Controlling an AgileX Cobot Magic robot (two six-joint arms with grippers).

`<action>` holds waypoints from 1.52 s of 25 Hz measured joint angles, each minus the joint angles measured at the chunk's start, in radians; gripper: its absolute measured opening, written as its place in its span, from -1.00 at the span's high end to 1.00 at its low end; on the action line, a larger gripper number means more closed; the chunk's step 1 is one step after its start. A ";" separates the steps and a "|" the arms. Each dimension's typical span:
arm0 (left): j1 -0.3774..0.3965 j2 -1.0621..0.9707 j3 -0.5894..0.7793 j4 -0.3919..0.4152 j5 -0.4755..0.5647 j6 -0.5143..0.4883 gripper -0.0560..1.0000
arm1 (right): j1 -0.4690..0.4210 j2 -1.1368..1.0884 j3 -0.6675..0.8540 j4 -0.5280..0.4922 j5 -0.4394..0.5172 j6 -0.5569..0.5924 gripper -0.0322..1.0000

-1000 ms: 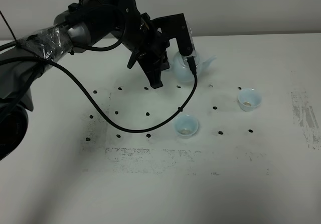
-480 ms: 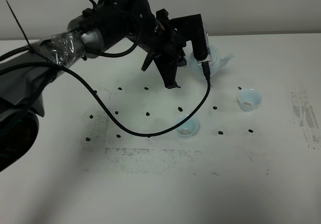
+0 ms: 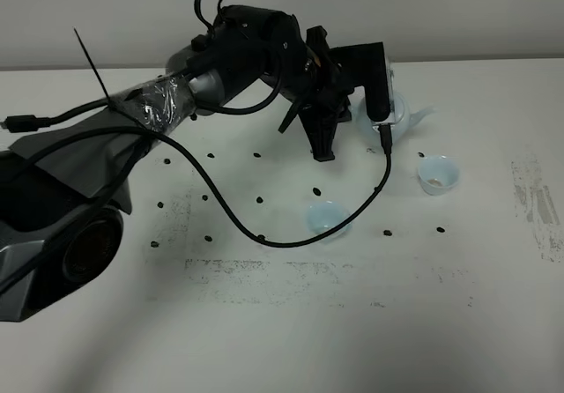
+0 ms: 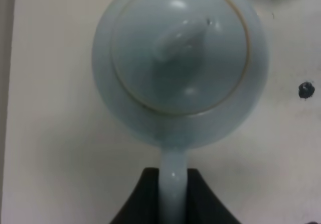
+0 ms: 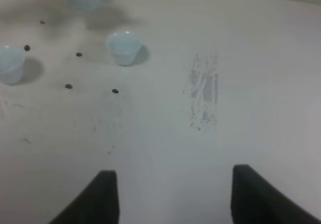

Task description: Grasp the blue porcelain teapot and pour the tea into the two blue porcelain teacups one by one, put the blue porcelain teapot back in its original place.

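Toward the far side of the white bench (image 3: pixel 264 340), the left claw (image 4: pixel 173 186) is clamped tight on the loop handle of the blue porcelain teapot (image 3: pixel 401 118), which has its lid on and its spout aimed right. Just in front of the spout stands the right teacup (image 3: pixel 438 174); the middle teacup (image 3: pixel 328 218) sits nearer, with a black cable (image 3: pixel 229 212) crossing beside it. The right claw (image 5: pixel 173 199) stands parted and holds nothing, over the bench near a grey scuff (image 5: pixel 203 91)

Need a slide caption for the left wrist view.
Left gripper shut on the teapot by its handle, lid on, table beneath.
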 joint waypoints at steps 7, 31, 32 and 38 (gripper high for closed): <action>-0.014 0.019 -0.012 0.052 0.004 0.022 0.77 | 0.000 0.000 0.000 0.001 0.000 0.000 0.01; -0.041 0.019 -0.016 0.158 -0.040 0.157 0.77 | 0.000 0.000 0.000 0.002 0.000 0.000 0.05; -0.041 0.019 -0.016 0.160 -0.040 0.162 0.77 | 0.000 0.000 0.000 0.002 0.000 0.000 0.05; -0.051 0.019 -0.016 0.161 -0.042 0.214 0.77 | 0.000 0.000 0.000 0.002 0.000 0.000 0.05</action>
